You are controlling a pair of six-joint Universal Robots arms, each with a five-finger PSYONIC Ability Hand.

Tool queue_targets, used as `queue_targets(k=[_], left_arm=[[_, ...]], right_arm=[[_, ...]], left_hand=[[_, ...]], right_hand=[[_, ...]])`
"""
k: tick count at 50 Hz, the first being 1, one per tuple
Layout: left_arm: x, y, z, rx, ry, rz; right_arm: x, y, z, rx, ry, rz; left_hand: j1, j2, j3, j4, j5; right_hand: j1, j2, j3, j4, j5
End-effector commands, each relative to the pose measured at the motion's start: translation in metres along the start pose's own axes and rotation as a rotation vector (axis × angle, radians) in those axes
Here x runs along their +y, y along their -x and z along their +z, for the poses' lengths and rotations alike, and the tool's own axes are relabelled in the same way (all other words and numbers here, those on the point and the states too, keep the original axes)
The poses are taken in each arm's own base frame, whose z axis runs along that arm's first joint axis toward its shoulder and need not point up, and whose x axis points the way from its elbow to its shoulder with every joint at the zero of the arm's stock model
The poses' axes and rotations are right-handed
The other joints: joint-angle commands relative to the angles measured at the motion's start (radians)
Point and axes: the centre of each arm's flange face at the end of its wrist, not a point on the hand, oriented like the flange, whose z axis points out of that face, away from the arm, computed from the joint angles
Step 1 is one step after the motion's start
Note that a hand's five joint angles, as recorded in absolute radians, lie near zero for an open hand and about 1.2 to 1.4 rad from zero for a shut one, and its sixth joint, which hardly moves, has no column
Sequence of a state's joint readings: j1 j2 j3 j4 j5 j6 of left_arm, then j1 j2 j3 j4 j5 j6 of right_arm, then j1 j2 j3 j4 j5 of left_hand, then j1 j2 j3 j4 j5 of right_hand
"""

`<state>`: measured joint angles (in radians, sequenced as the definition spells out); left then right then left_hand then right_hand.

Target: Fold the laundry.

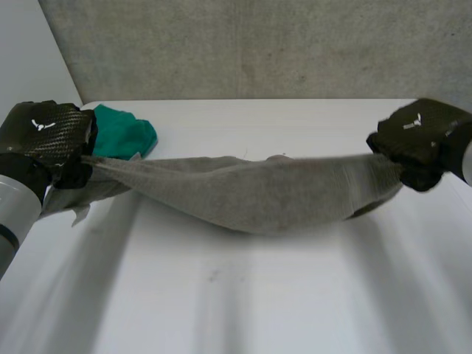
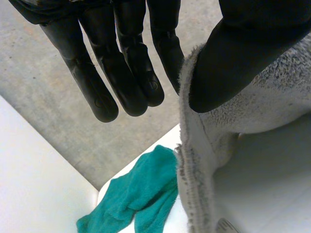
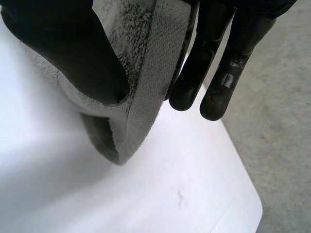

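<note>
Grey towel [image 1: 251,195] hangs over table [image 1: 258,295], long axis hand to hand, middle sagging | left hand [image 1: 48,136] pinches left end, thumb against fingers | right hand [image 1: 420,140] pinches right end likewise | both equally near

**Occlusions / cut-offs**

Head view: left hand [image 1: 48,136] covers the grey towel's [image 1: 251,195] left end and part of the green cloth [image 1: 125,134]. Right hand [image 1: 420,140] covers the towel's right end. Can't tell if the towel's sagging mid touches the table [image 1: 221,295]. Wrist views: each thumb hides a patch of towel, and the towel and green cloth run off frame.
</note>
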<state>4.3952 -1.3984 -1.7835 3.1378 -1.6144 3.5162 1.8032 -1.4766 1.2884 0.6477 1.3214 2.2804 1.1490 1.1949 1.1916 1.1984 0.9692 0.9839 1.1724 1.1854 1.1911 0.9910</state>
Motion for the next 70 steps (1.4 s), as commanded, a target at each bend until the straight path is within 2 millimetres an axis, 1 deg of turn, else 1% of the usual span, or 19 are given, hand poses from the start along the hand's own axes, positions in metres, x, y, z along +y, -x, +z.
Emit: queue_targets(k=[1, 3, 5, 11, 14, 18, 22, 28, 32, 37, 39, 43, 50, 54, 55, 57, 61, 64, 70], left_arm=[[0.002, -0.007, -0.004, 0.080, 0.034, 0.034], [0.008, -0.011, 0.000, 0.096, 0.053, 0.051], [0.029, -0.019, 0.013, 0.132, 0.131, 0.083], [0.077, -0.039, 0.056, 0.209, 0.292, 0.178], [0.082, -0.044, 0.074, 0.208, 0.301, 0.190], [0.072, -0.043, 0.112, 0.148, 0.247, 0.195], [0.041, -0.032, 0.148, 0.056, 0.120, 0.188], [-0.063, 0.011, 0.185, -0.208, -0.353, 0.137], [-0.111, 0.033, 0.181, -0.346, -0.595, 0.106], [-0.130, 0.042, 0.176, -0.404, -0.677, 0.084], [-0.126, 0.041, 0.176, -0.396, -0.663, 0.075], [-0.098, 0.032, 0.179, -0.334, -0.570, 0.048], [-0.017, -0.006, 0.175, -0.170, -0.347, 0.071], [0.046, -0.032, 0.162, -0.062, -0.169, 0.092], [0.053, -0.036, 0.160, -0.049, -0.148, 0.093], [0.091, -0.048, 0.155, -0.003, -0.036, 0.104], [0.117, -0.059, 0.141, 0.044, 0.059, 0.131], [0.123, -0.061, 0.128, 0.067, 0.101, 0.160], [0.104, -0.042, 0.079, 0.086, 0.165, 0.293]], right_arm=[[0.000, 0.007, -0.013, -0.027, 0.000, -0.022], [0.004, 0.010, -0.009, -0.047, 0.013, -0.021], [0.011, 0.014, 0.001, -0.073, 0.042, -0.017], [0.045, 0.028, 0.063, -0.185, 0.180, 0.011], [0.048, 0.024, 0.080, -0.158, 0.201, 0.012], [0.044, 0.006, 0.112, -0.023, 0.162, -0.002], [0.014, -0.029, 0.134, 0.199, -0.003, 0.045], [-0.068, -0.107, 0.117, 0.590, -0.477, 0.125], [-0.099, -0.135, 0.095, 0.766, -0.691, 0.128], [-0.104, -0.140, 0.091, 0.832, -0.753, 0.123], [-0.100, -0.136, 0.095, 0.814, -0.738, 0.128], [-0.083, -0.121, 0.110, 0.749, -0.677, 0.137], [-0.038, -0.074, 0.148, 0.540, -0.558, 0.125], [0.012, -0.017, 0.188, 0.309, -0.448, 0.116], [0.020, -0.008, 0.192, 0.279, -0.426, 0.115], [0.046, 0.016, 0.201, 0.202, -0.341, 0.095], [0.077, 0.016, 0.196, 0.164, -0.213, 0.064], [0.092, 0.013, 0.186, 0.134, -0.141, 0.078], [0.080, 0.000, 0.126, 0.064, -0.079, 0.122]], left_hand=[[0.247, 0.201, 0.205, 0.198, 0.253], [0.247, 0.201, 0.205, 0.198, 0.253], [0.247, 0.201, 0.205, 0.198, 0.253], [0.247, 0.201, 0.205, 0.198, 0.253], [0.247, 0.201, 0.205, 0.198, 0.253], [0.247, 0.201, 0.205, 0.198, 0.253], [0.247, 0.201, 0.205, 0.198, 0.253], [0.247, 0.201, 0.205, 0.198, 0.253], [0.247, 0.201, 0.205, 0.198, 0.253], [0.247, 0.201, 0.205, 0.198, 0.253], [0.247, 0.201, 0.205, 0.198, 0.253], [0.247, 0.201, 0.205, 0.198, 0.253], [0.247, 0.201, 0.205, 0.198, 0.253], [0.247, 0.201, 0.205, 0.198, 0.253], [0.247, 0.201, 0.205, 0.198, 0.253], [0.247, 0.201, 0.205, 0.198, 0.253], [0.247, 0.201, 0.205, 0.198, 0.253], [0.247, 0.201, 0.205, 0.198, 0.253], [0.247, 0.201, 0.205, 0.198, 0.253]], right_hand=[[0.412, 0.224, 0.211, 0.205, 0.231], [0.412, 0.224, 0.211, 0.205, 0.231], [0.412, 0.224, 0.211, 0.205, 0.231], [0.412, 0.224, 0.211, 0.205, 0.231], [0.412, 0.224, 0.211, 0.205, 0.231], [0.412, 0.224, 0.211, 0.205, 0.231], [0.412, 0.224, 0.211, 0.205, 0.231], [0.412, 0.224, 0.211, 0.205, 0.231], [0.412, 0.224, 0.211, 0.205, 0.231], [0.412, 0.224, 0.211, 0.205, 0.231], [0.412, 0.224, 0.211, 0.205, 0.231], [0.412, 0.224, 0.211, 0.205, 0.231], [0.412, 0.224, 0.211, 0.205, 0.231], [0.412, 0.224, 0.211, 0.205, 0.231], [0.412, 0.224, 0.211, 0.205, 0.231], [0.412, 0.224, 0.211, 0.205, 0.231], [0.412, 0.224, 0.211, 0.205, 0.231], [0.412, 0.224, 0.211, 0.205, 0.231], [0.412, 0.224, 0.211, 0.205, 0.231]])
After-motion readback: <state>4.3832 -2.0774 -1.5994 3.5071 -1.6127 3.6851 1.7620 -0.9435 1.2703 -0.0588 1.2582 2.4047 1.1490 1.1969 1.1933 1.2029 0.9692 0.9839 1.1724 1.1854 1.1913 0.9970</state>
